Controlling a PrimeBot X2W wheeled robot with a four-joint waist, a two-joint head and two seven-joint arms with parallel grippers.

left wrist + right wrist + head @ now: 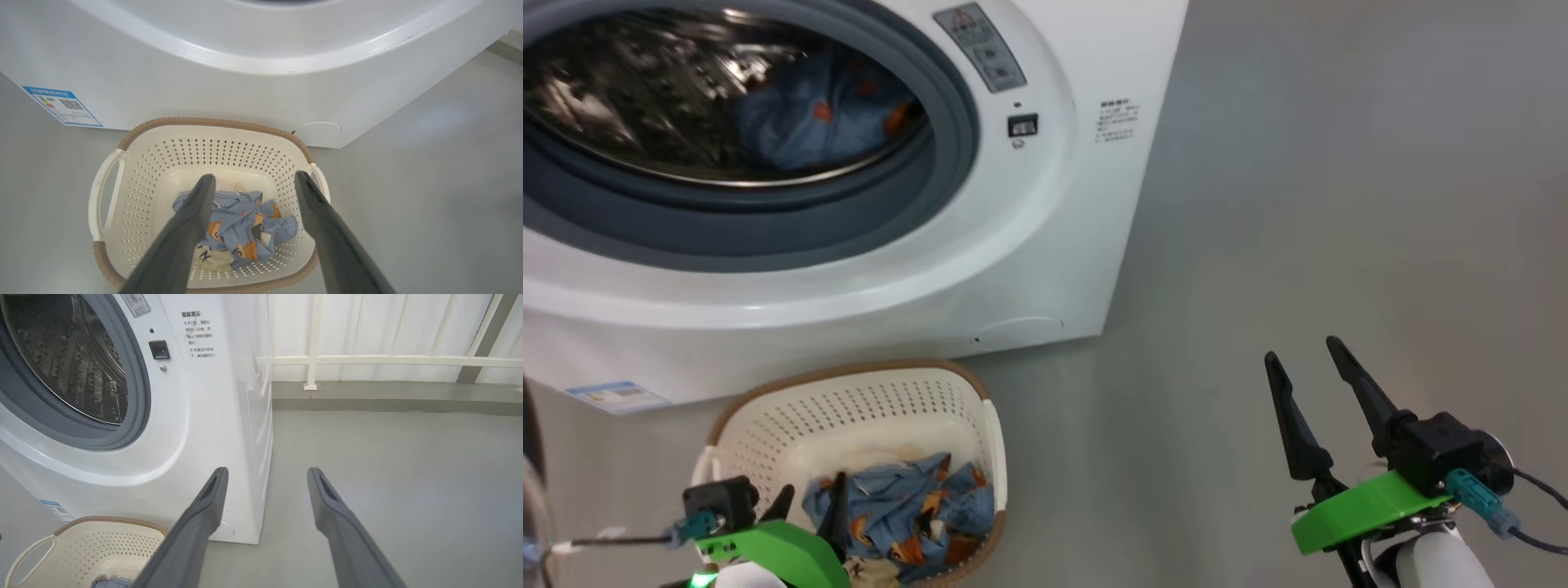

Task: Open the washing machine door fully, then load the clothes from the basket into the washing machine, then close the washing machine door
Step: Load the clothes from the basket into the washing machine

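A bare grey floor (1298,204) runs past the white washing machine (1062,245), whose mouth stands open with one blue printed garment (809,114) lying in the steel drum (645,90). A dark glossy sliver at the head view's left edge is probably the washing machine door (529,457), swung wide. The basket (768,416) sits on the floor just before the machine, and the clothes (907,506) left in it lie bunched toward its near right corner. The left claw (811,486) hangs over them, fingers spread and empty; the right claw (1300,349) hovers well apart over bare floor, likewise released. The step in hand looks like fetching the next load. I would sink the left claw straight down so the fingers straddle the heap's crown, close deep enough to gather the cream piece too, and stay off the perforated wall so the light basket does not drag. The left wrist view gives the framing the head view lacks, with the bundle between the fingers. The head view supplies the drum's contents, and the right wrist view adds the latch socket (159,349) and a white railing (367,359).
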